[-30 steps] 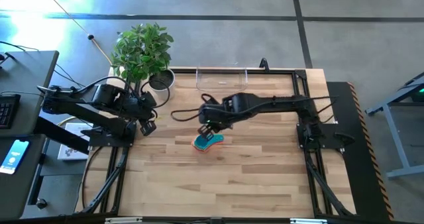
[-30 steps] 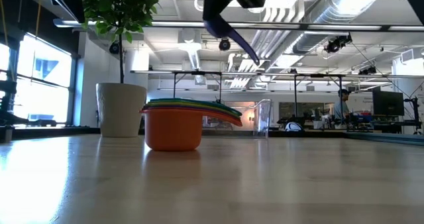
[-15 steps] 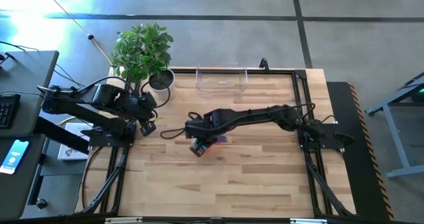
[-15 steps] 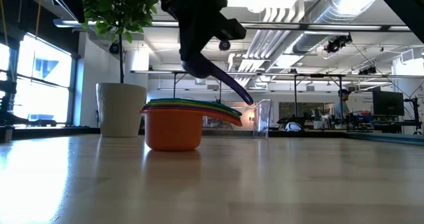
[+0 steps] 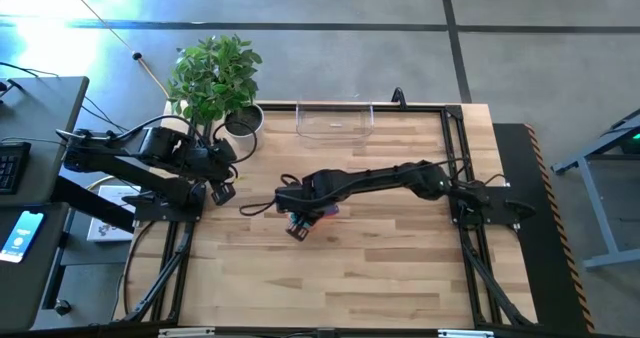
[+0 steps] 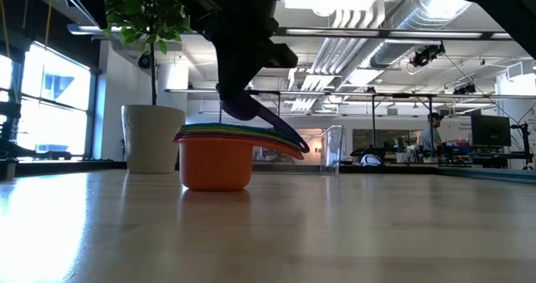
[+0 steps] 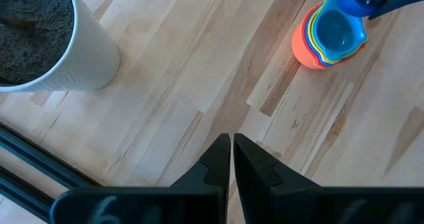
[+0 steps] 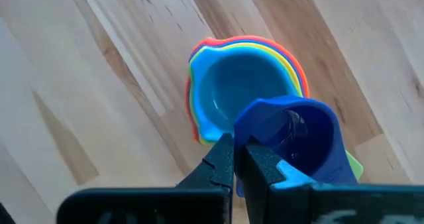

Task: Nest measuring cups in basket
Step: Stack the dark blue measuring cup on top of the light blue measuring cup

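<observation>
- Right gripper (image 8: 233, 159), clamped on the blue cup (image 8: 298, 141), has been lowered to just above the nested stack (image 7: 330, 37) mid-table.
- Insertion judged imminent; the basket (image 5: 335, 121) stands empty, well apart.
- Left gripper (image 7: 232, 144) is parked closed beside the plant pot (image 7: 50, 42).

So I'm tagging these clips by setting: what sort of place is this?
Probably a large open lab or workshop: bare ceiling ducts, rows of metal-framed workbenches behind the wooden table, and a person at screens far off.

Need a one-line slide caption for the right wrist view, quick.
Right gripper, shut on the blue cup, holds it just above the nested cup stack on the wooden table.
</observation>
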You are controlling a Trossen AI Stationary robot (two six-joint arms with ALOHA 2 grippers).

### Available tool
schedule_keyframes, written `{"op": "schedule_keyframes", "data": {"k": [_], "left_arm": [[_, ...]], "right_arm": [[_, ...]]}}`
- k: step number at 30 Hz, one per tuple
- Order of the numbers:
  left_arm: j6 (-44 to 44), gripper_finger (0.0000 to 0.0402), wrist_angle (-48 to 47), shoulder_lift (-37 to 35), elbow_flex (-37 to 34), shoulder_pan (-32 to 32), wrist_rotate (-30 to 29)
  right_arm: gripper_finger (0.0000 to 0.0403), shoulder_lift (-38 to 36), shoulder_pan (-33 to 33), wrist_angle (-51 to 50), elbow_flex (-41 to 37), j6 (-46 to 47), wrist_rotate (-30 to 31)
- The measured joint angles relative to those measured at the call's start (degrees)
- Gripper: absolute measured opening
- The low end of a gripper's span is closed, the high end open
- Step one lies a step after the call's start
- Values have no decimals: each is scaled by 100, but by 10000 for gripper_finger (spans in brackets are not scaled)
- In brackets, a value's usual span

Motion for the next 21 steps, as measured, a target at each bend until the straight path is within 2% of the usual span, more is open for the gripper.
{"op": "schedule_keyframes", "data": {"k": [11, 17, 21], "left_arm": [[-1, 10, 2, 0, 0, 1, -2], [-109, 10, 14, 0, 0, 0, 13], [-130, 10, 318, 75, -198, -25, 236]], "right_arm": [[0, -94, -12, -459, 155, 155, 86], [0, -146, -26, -341, 166, 193, -3], [0, -155, -24, -740, 163, 295, 383]]}}
